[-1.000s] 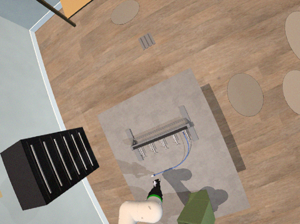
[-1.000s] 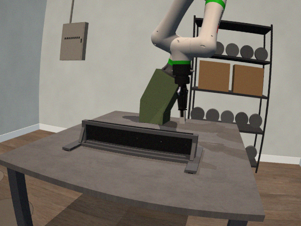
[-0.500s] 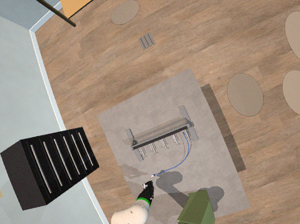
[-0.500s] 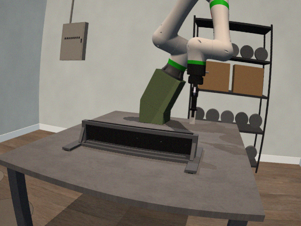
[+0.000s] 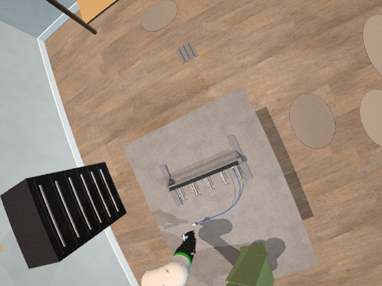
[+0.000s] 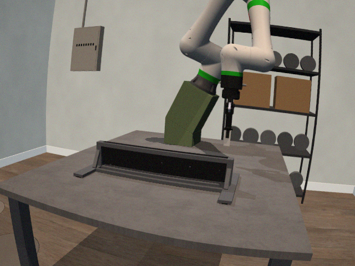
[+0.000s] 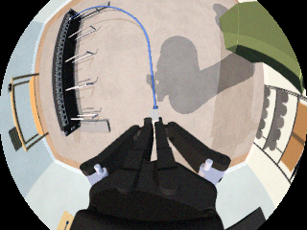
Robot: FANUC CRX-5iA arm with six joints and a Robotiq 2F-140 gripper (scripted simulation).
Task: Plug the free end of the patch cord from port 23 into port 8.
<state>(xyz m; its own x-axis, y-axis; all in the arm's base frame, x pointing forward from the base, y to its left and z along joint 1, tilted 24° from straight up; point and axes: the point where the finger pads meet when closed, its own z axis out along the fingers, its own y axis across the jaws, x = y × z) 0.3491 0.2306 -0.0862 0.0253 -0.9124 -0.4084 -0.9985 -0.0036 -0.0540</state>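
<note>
The rack (image 5: 206,175) (image 6: 163,160) (image 7: 59,72) stands on the table, port side towards the arm; its port numbers are too small to read. The blue patch cord (image 5: 225,211) (image 7: 150,53) leaves the rack near its right end in the top view and curves across the table. Its pale free plug (image 5: 194,224) lies near the table's left side. My gripper (image 5: 190,231) (image 6: 227,138) (image 7: 154,115) is shut and points down, its pale fingertips close beside the plug. In the wrist view they cover the plug; nothing shows gripped. Whether they touch the plug or table cannot be told.
Metal prongs (image 5: 209,183) (image 7: 82,57) stick out from the rack's front. The green robot base (image 5: 248,264) (image 6: 183,114) (image 7: 259,29) stands at the arm's end of the table. The table's left edge in the top view is near my gripper, with a black cabinet (image 5: 79,210) beyond it.
</note>
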